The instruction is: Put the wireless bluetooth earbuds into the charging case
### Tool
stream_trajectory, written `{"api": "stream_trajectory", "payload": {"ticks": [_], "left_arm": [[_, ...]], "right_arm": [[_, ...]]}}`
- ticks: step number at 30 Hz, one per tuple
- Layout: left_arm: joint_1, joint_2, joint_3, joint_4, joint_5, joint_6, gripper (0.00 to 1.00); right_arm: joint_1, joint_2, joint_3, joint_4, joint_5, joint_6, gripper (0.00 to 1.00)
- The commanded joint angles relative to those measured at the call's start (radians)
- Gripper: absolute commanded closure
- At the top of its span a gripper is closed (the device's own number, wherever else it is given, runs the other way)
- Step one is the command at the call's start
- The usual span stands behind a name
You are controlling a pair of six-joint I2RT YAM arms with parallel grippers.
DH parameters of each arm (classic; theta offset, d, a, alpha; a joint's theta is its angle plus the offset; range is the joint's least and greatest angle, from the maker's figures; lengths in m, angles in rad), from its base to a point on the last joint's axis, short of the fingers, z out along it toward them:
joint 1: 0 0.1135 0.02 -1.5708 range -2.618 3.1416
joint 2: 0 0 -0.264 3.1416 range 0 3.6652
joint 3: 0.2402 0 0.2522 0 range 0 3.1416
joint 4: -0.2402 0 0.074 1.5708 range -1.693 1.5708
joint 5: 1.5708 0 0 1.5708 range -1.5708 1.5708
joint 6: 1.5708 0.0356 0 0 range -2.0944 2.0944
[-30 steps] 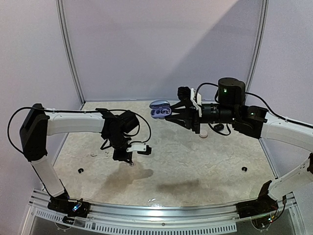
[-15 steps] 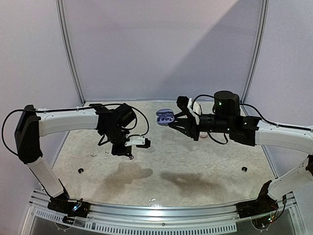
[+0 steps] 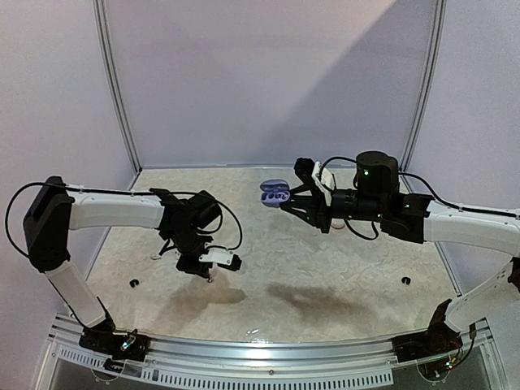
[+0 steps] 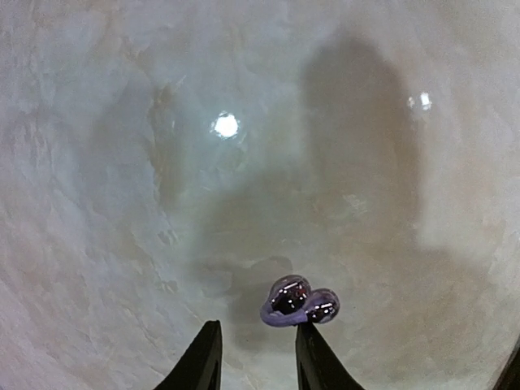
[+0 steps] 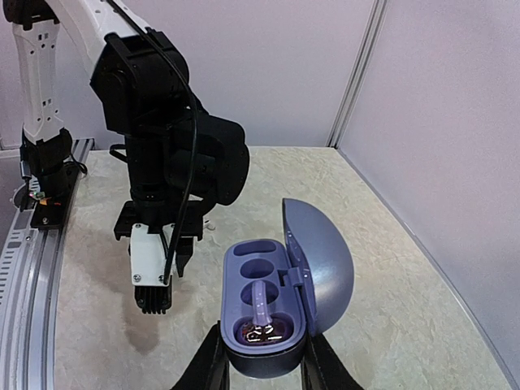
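A purple earbud (image 4: 296, 302) with glossy dark faces clings to the tip of my left gripper's right finger (image 4: 313, 345), just above the pale table. The left gripper (image 4: 257, 329) is open and points down low over the table (image 3: 211, 276), with nothing between its fingers. My right gripper (image 5: 264, 357) is shut on the purple-blue charging case (image 5: 264, 321) and holds it in the air at table centre (image 3: 275, 193). The case's lid (image 5: 321, 264) stands open. One earbud (image 5: 266, 329) sits in the near slot; the far slot (image 5: 262, 266) is empty.
Two small black items lie on the table, one at the left (image 3: 134, 283) and one at the right (image 3: 405, 280). A tiny white piece (image 5: 210, 227) lies behind the left arm (image 5: 166, 154). Walls close in the back and both sides.
The left arm has come down and nearer, close to the table, and its jaws have widened. The right arm lowered the case slightly a second ago, then stayed still.
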Motion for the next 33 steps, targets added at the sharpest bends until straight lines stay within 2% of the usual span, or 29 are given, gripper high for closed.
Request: {"api": "stream_trajectory", "payload": {"ticks": [1, 6, 28, 33], "left_arm": [[0.011, -0.029, -0.034, 0.003, 0.074, 0.158, 0.67], [0.009, 0.027, 0.012, -0.084, 0.147, 0.179, 0.67], [-0.015, 0.099, 0.021, -0.177, 0.281, 0.247, 0.68], [-0.017, 0.103, 0.017, -0.169, 0.281, 0.243, 0.75]], "right_arm": [[-0.004, -0.009, -0.002, 0.006, 0.01, 0.012, 1.0], [-0.004, -0.014, -0.005, 0.004, 0.017, 0.013, 1.0], [-0.003, -0.023, 0.003, -0.043, 0.039, 0.023, 1.0], [-0.003, -0.028, 0.003, -0.051, 0.043, 0.031, 1.0]]}}
